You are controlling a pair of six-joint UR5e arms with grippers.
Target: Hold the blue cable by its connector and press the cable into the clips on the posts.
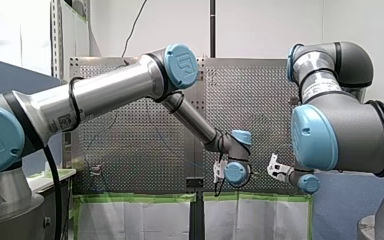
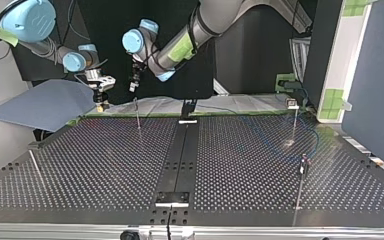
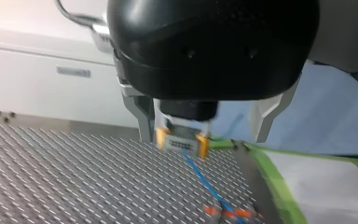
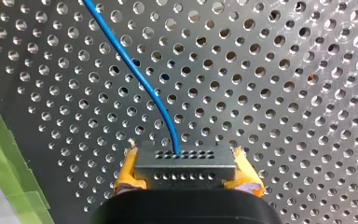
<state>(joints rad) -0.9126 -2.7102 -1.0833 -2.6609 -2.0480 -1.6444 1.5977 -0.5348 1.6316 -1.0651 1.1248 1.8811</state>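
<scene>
Gripping the connector [image 4: 185, 164] with our right gripper [image 4: 186, 171], we hold it above the bench [image 4: 284, 93], the blue cable [image 4: 135, 70] running off ahead; our left gripper [image 3: 204, 135] hangs nearby, fingers apart.

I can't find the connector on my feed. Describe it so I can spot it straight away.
Over the perforated table, find my right gripper in the right wrist view. Between its yellow-padded fingers sits the connector, a dark grey block with rows of small holes; it is the only part the blue cable leaves.
</scene>
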